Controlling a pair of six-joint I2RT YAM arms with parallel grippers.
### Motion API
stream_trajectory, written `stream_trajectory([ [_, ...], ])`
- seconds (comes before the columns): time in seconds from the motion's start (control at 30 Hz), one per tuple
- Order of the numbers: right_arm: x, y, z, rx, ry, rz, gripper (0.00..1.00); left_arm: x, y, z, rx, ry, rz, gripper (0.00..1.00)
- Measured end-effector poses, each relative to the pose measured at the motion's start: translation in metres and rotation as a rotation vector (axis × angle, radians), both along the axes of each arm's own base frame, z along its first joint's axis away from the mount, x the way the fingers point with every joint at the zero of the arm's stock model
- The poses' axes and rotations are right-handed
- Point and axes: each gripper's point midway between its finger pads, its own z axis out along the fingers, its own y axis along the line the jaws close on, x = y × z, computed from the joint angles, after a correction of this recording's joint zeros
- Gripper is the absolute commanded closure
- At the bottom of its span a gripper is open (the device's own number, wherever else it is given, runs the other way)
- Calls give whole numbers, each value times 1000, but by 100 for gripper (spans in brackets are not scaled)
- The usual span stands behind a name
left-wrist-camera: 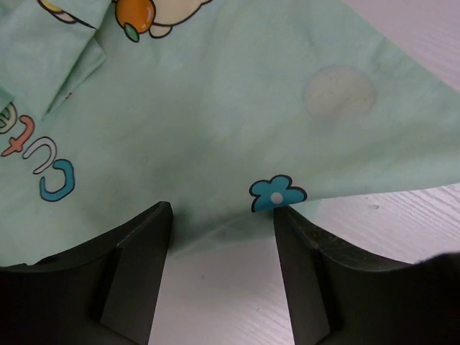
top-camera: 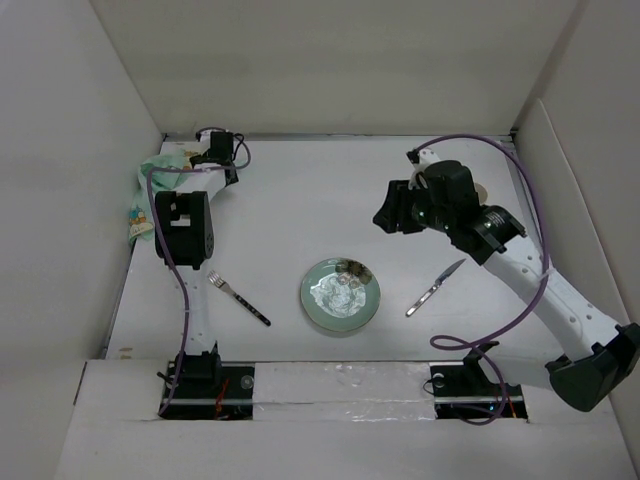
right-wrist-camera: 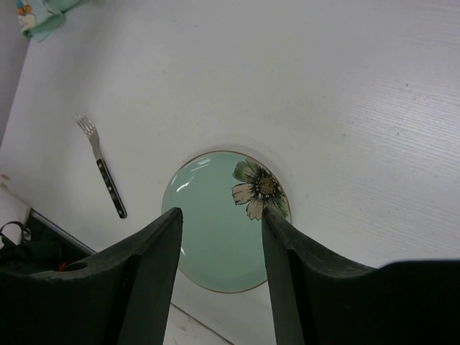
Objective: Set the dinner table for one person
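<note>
The white dinner table [top-camera: 300, 200] bears a green plate [top-camera: 340, 293] with a flower print, a fork [top-camera: 238, 299] to its left and a knife [top-camera: 435, 288] to its right. A crumpled mint-green placemat [top-camera: 148, 190] lies at the far left. My left gripper [top-camera: 215, 150] is open, low over the placemat's edge [left-wrist-camera: 215, 129], fingers [left-wrist-camera: 140, 266] astride the hem near a blue flower print. My right gripper [top-camera: 392, 215] is open and empty, held above the table; its wrist view shows the plate [right-wrist-camera: 215, 237] and the fork [right-wrist-camera: 104, 176] below.
White walls close in the table at the back and both sides. A taped white ledge [top-camera: 340, 385] runs along the near edge between the arm bases. A purple cable [top-camera: 520, 180] loops over the right arm.
</note>
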Motion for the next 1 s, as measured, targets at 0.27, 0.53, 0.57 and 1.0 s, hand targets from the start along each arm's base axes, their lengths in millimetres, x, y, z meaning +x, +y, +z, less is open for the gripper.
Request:
stream_trajectory([
  [0.27,1,9,-1,-4,5,19,46,6,-5,-10,-74,20,-47,100],
  [0.53,1,13,-2,-9,7,27,46,31,-76,70,-189,-102,-233,100],
  [0.57,1,14,-1,-9,6,26,46,33,-91,94,-202,-138,-269,100],
  [1.0,11,14,36,15,-82,-4,41,-64,-167,390,-295,-656,-542,100],
])
